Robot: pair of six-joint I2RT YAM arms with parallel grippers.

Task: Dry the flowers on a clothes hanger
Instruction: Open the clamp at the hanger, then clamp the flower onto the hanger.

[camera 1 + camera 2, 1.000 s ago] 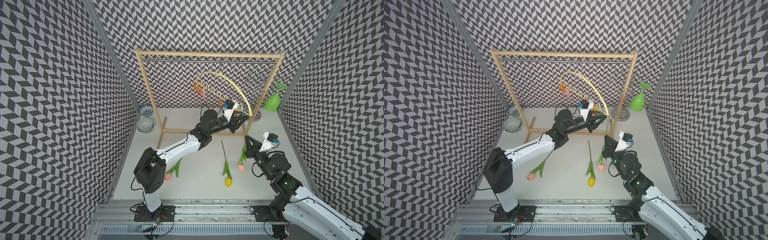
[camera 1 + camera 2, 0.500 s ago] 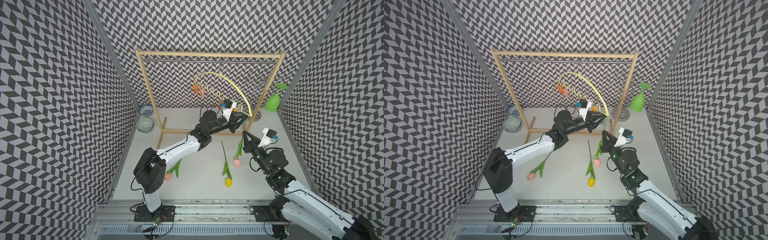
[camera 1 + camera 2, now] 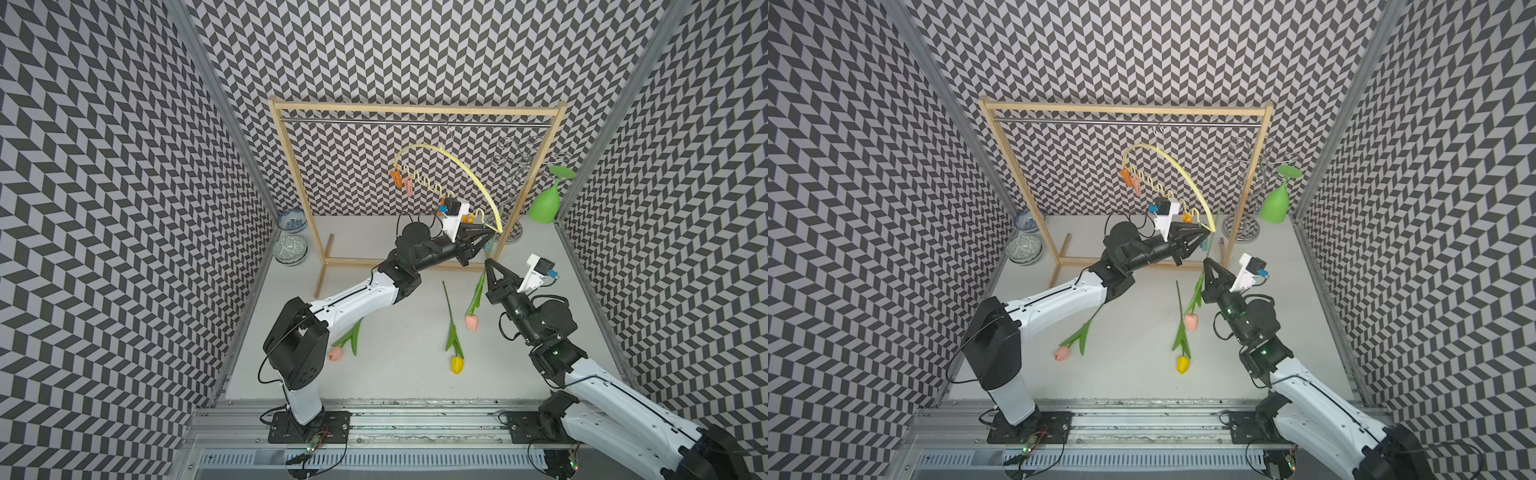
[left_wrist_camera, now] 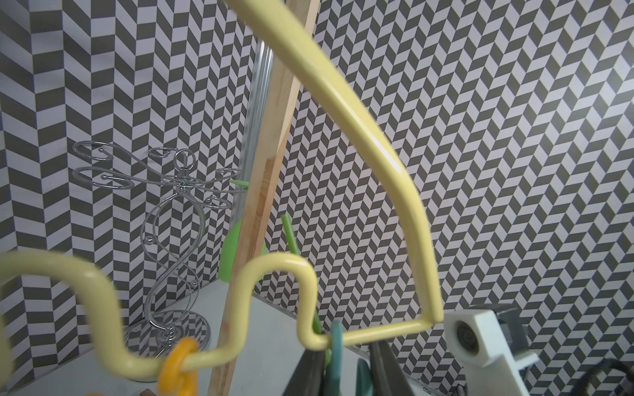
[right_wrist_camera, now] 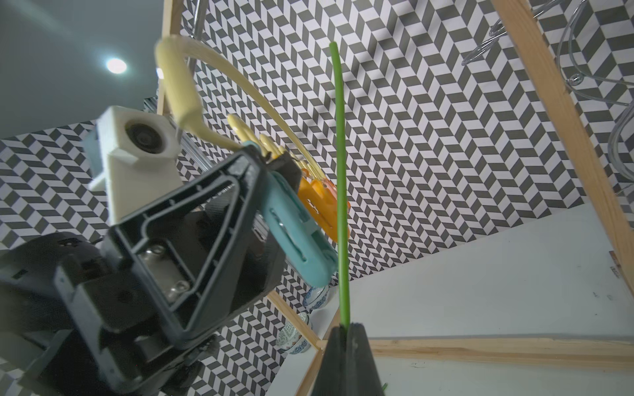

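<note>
- Right gripper [image 3: 489, 264]: jaws shut on the stem of one pink tulip [image 3: 471, 322]. Changed in the last second: it has carried the tulip up toward the hanger's low end, and the stem now runs just beside the blue clothespin [image 5: 298, 236].
- Left gripper [image 3: 487, 238]: clamped across that clothespin and slightly tighter than before, probably pressing it open for the stem.
- Clothes hanger [image 4: 360, 113]: hooked on the wooden rack [image 3: 415, 109], tilted, with no flower pinned yet.
- Yellow tulip [image 3: 456, 363], second pink tulip [image 3: 336, 353]: lying on the table [image 3: 399, 353], unmoved.
- Containers: two patterned bowls [image 3: 291, 249], contents not discernible. Green goblet [image 3: 544, 205], upended.
</note>
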